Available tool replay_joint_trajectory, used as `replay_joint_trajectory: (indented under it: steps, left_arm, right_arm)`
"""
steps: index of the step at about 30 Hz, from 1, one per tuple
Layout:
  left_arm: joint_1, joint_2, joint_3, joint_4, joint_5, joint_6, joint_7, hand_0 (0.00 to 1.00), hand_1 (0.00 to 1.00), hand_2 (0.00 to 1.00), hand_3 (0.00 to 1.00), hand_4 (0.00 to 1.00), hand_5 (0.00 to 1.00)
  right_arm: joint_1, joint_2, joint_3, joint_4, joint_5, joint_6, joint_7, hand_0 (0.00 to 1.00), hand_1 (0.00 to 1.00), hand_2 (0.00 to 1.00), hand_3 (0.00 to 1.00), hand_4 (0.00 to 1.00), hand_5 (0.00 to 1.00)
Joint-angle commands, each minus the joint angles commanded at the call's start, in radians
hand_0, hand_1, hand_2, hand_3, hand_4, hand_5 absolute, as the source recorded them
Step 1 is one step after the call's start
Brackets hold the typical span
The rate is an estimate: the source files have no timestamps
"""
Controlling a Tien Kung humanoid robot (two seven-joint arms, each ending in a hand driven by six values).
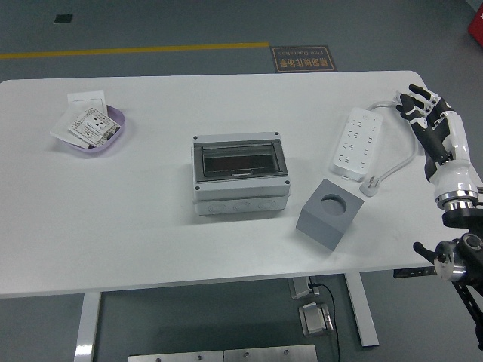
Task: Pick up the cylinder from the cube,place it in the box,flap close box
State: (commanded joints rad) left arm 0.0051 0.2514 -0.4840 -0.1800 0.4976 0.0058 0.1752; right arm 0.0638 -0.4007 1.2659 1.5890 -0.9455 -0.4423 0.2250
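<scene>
A grey cube (327,213) with a round empty hole in its top sits right of centre on the white table (151,241). No cylinder shows anywhere. The grey box (240,173) stands at the table's middle with its dark see-through flap lying shut over it. My right hand (423,105) hovers at the table's far right edge, well away from the cube, fingers spread and holding nothing. The left arm is out of the picture.
A white power strip (357,142) with its cable and plug (371,185) lies between the cube and my right hand. At the far left a purple dish (115,133) holds white switch plates and a printed packet.
</scene>
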Motion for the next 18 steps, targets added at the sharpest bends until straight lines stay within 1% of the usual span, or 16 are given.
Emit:
replay_joint_trajectory:
  steps: [12, 18]
  left_arm:
    - [0.002, 0.002, 0.011, 0.0, -0.012, 0.001, 0.0, 0.648, 0.691, 0.579, 0.579, 0.523, 0.118]
    - [-0.002, 0.006, 0.034, 0.0, -0.037, 0.002, -0.005, 0.647, 0.691, 0.579, 0.579, 0.523, 0.118]
  right_arm:
    - [-0.004, 0.001, 0.01, 0.002, -0.003, -0.007, 0.008, 0.781, 0.671, 0.696, 0.738, 0.919, 0.507]
    - [-0.003, 0.004, 0.008, 0.0, -0.006, -0.009, 0.008, 0.781, 0.671, 0.696, 0.737, 0.919, 0.508]
